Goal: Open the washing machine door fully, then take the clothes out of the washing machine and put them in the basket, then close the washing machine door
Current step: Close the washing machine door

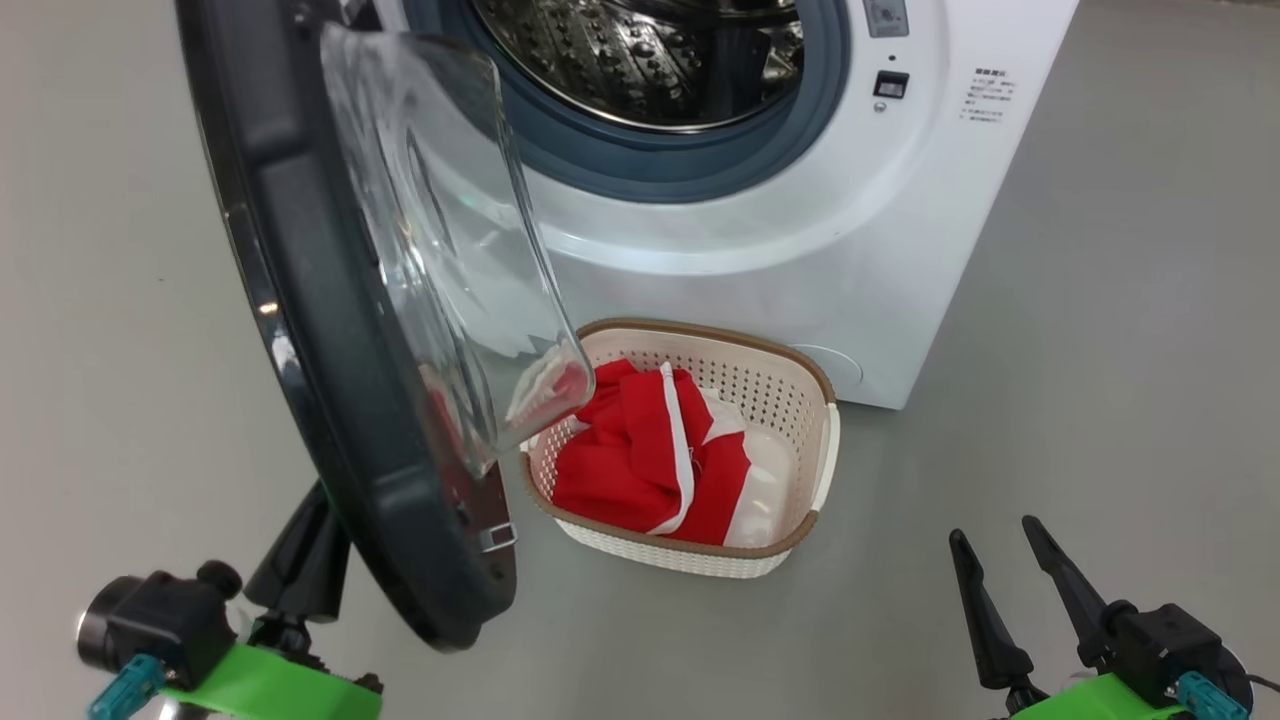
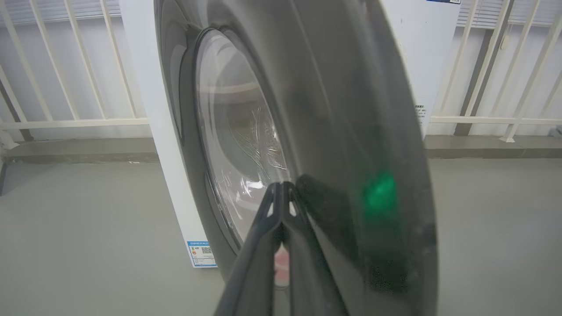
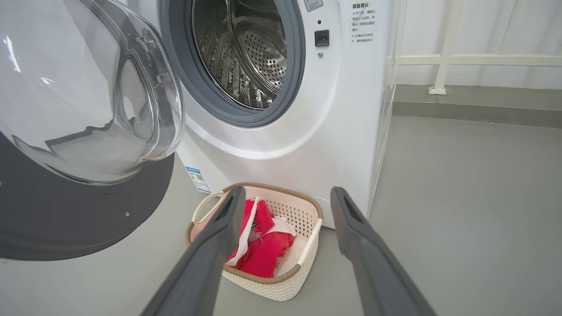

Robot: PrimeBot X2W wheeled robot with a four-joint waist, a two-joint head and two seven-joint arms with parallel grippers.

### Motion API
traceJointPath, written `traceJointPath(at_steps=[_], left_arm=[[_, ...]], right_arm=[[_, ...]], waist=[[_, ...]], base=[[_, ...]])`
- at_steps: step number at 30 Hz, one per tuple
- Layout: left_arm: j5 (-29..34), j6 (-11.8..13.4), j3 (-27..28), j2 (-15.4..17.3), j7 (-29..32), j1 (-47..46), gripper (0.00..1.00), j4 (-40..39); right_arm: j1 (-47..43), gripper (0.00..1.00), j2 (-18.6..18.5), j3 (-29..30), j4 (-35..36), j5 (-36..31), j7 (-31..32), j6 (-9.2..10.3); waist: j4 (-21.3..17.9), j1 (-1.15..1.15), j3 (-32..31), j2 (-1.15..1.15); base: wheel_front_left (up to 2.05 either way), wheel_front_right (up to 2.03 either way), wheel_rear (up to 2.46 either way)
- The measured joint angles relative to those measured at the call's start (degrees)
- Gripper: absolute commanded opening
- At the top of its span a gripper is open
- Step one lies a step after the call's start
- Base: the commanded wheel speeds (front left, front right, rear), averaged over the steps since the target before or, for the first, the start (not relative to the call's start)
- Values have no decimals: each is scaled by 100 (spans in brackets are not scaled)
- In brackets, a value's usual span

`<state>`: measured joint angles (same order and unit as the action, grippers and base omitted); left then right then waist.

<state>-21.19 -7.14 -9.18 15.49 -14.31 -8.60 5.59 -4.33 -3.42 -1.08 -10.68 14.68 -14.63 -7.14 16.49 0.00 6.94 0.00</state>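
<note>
The washing machine door (image 1: 320, 350) stands swung out to the left, its glass bowl (image 1: 440, 230) facing the washing machine (image 1: 800, 250). The steel drum (image 1: 650, 50) looks bare inside. Red clothes (image 1: 640, 450) with white trim lie in the basket (image 1: 790, 400) on the floor below the opening. My left gripper (image 1: 315, 510) is behind the door's lower edge; in the left wrist view it (image 2: 281, 186) is shut, tips at the door's (image 2: 333, 109) glossy outer face. My right gripper (image 1: 992, 532) hangs open at the lower right, well short of the basket (image 3: 281, 285) and holding nothing.
Grey floor stretches on both sides of the machine. A white railing (image 2: 66, 118) on a low kerb runs behind it, also seen to the right (image 3: 474, 59). A small blue label (image 3: 194, 179) sits low on the machine's front. The door overhangs the basket's left end.
</note>
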Motion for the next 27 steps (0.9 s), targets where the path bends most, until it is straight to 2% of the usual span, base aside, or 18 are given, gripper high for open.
traceJointPath(at_steps=[12, 21, 27], left_arm=[[-85, 3, -691, 49, 0, -671, 0, -10], [-171, 3, -924, -98, -1, -1493, 0, 328], [-261, 3, -1114, -178, -18, -2265, 0, 717]], right_arm=[[235, 100, 29, 24, 66, -14, 0, 0], [438, 100, 46, 66, 124, -15, 0, 0], [650, 100, 52, 96, 189, 7, 0, 0]], waist=[[-330, 0, 296, 0], [-662, 0, 567, 0], [-1029, 0, 852, 0]], base=[[0, 0, 0], [0, 0, 0], [0, 0, 0]])
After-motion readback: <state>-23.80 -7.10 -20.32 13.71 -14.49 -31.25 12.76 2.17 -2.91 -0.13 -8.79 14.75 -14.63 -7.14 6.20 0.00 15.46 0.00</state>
